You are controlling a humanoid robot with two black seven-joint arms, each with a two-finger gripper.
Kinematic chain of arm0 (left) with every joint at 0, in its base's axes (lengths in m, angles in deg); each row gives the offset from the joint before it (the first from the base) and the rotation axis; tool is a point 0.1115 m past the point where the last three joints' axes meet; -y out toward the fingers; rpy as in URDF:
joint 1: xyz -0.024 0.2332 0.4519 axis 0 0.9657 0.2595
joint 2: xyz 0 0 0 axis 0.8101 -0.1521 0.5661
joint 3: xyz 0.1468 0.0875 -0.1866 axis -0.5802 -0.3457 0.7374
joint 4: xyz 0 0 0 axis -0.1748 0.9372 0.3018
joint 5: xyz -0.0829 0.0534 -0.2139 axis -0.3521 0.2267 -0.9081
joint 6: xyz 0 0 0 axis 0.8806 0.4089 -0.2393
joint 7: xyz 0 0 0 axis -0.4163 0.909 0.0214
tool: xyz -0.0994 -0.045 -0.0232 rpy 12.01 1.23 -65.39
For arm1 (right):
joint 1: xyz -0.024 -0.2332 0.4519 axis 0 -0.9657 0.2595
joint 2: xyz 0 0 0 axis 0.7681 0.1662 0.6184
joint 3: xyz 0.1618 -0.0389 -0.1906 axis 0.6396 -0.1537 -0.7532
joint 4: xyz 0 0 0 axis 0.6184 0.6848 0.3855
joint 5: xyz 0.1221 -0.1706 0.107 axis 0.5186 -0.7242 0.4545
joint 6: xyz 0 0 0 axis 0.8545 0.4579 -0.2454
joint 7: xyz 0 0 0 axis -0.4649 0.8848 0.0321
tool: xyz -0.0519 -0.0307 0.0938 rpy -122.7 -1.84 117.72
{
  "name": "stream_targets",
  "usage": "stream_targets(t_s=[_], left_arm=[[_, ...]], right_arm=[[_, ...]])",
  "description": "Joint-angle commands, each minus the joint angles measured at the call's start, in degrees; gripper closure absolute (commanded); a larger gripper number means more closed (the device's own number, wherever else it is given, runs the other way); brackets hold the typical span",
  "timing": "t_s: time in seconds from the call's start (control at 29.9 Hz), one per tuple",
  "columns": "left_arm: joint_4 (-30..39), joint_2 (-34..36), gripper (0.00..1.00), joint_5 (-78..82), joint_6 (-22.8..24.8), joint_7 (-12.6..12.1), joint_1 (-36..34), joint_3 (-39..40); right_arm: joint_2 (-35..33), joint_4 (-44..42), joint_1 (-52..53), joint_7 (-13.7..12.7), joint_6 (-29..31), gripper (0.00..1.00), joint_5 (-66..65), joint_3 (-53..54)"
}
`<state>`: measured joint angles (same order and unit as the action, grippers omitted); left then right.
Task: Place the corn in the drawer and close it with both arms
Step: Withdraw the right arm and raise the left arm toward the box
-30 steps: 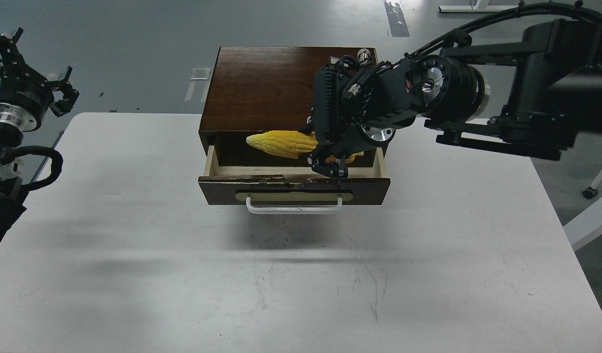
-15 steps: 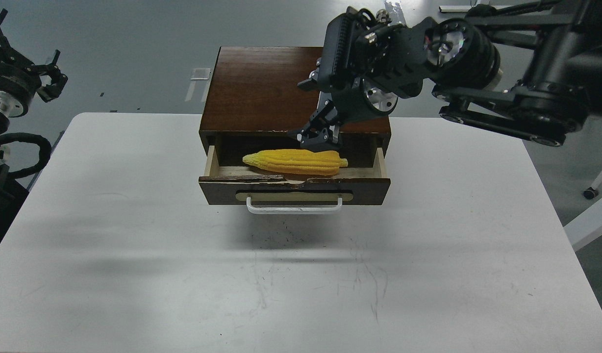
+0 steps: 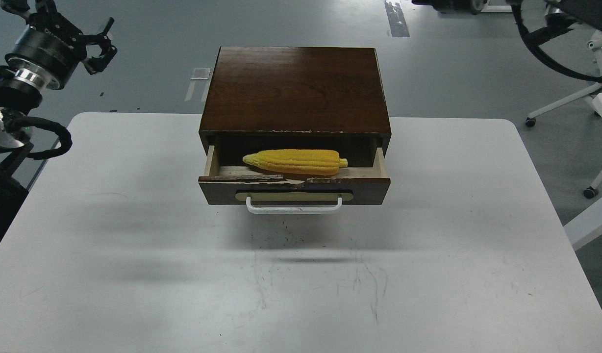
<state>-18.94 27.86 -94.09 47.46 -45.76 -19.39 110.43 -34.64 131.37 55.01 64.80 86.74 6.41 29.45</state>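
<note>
The yellow corn (image 3: 295, 162) lies on its side inside the open drawer (image 3: 222, 190), pointed end to the left. The drawer is pulled partly out of the dark wooden cabinet (image 3: 295, 88); its white bar handle (image 3: 293, 206) faces me and its top edge is chipped. My left gripper (image 3: 104, 45) is open and empty, raised at the far top left, well away from the cabinet. Of my right arm only a black cable and a link (image 3: 551, 34) show at the top right; its gripper is out of view.
The cabinet stands at the back middle of a white table (image 3: 301, 284). Chair legs with casters (image 3: 565, 100) and a white frame (image 3: 592, 215) stand on the grey floor to the right of the table.
My right gripper let go of the corn into the drawer, then rose and left the view at the top right. My left gripper moved up and to the right.
</note>
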Motion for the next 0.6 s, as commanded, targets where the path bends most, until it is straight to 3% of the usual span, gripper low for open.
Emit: stream_targets(t_s=[0.0,0.27,0.33,0.44,0.57], left_arm=[[9.59,3.32,0.02,0.82,0.00,-0.10,1.14,-1.36],[21.29,7.80,0.03,19.55,0.00,-0.19,1.14,-1.63],[27.76,11.56,0.04,25.76,0.00,0.34,1.32,-0.93],[34.89,14.12,0.09,29.82,0.00,0.52,1.32,-0.05],[38.16,14.75,0.13,37.11,0.00,0.43,1.23,1.18]], right_arm=[[-5.05,-4.07,-3.06,-0.05,1.41,0.00,10.24,2.36],[-12.88,-6.54,-15.55,-0.14,1.41,0.00,31.53,9.74],[-14.19,-6.63,-20.36,0.12,1.41,0.00,37.74,12.28],[-14.28,-6.72,-25.73,0.56,1.41,0.00,39.61,15.44],[-14.19,-6.80,-29.17,0.56,1.41,0.00,39.70,18.79]])
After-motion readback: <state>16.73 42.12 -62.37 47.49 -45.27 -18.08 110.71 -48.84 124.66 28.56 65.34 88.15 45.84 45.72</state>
